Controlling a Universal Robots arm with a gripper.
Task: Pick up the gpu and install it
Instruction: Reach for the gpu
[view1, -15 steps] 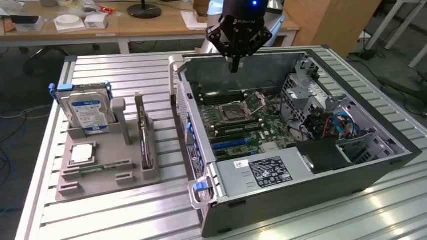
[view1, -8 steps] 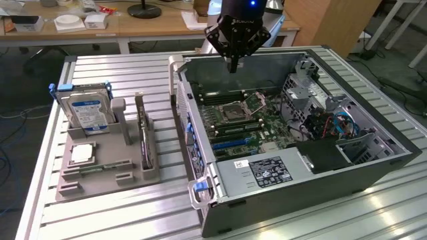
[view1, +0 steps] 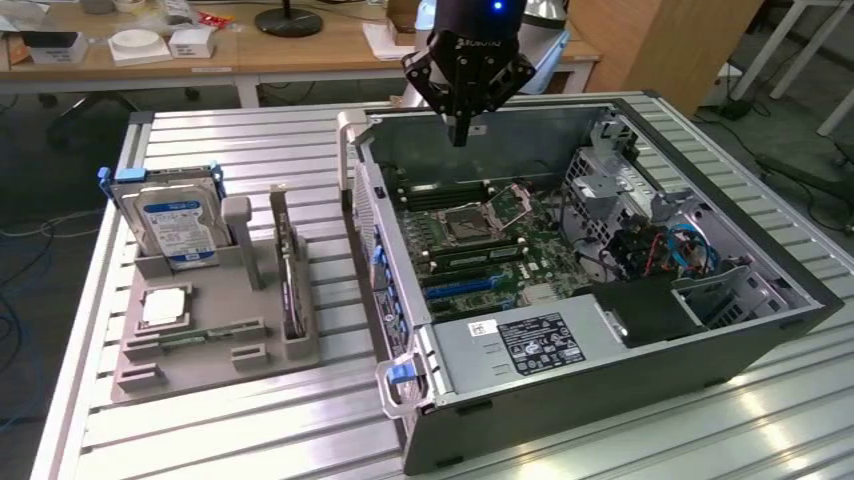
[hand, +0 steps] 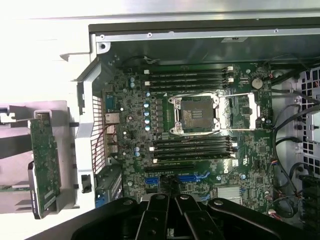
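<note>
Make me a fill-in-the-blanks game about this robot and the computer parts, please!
1. The pincer hangs over the open computer case, with its fingers ___.
2. The gpu stands in the gray holder, so the pincer holds ___.
3. The hard drive has a white and ___ label.
Missing words: shut; nothing; blue.

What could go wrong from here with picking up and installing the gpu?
1. The gripper is shut above the open case, away from the gpu; lowered shut, it could strike the card's top edge.
2. The gpu stands on edge in the holder beside the case wall; a tilted lift may jam it.
3. The CPU socket is uncovered; a dropped card could damage it.
</note>
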